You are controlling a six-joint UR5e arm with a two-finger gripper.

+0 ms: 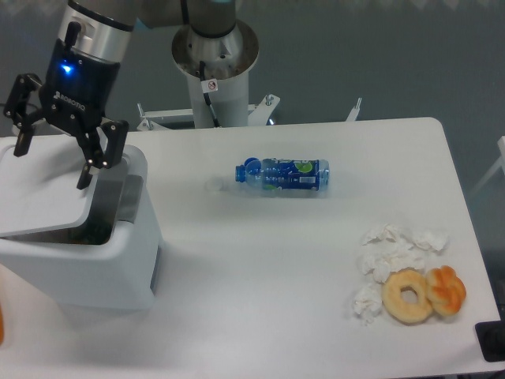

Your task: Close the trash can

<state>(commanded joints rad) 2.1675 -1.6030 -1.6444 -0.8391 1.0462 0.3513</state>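
While the hand (52, 159) hangs with fingers apart over the lid (43, 193), the bin (95, 268) sits at the worktop's (260, 276) left edge, lid propped partly up. A bottle (282, 175) lies mid-worktop; tissues (390, 253), a bagel (408, 296) and a pastry (447, 289) sit near right.

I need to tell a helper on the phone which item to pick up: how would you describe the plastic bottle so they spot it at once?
Start from the trash can, the big white bin at the table's left edge, and look right toward the middle of the white table. The bottle lies there on its side, alone. It is clear, with a blue label and blue cap, unlike the crumpled tissues, bagel and pastry near the right corner.
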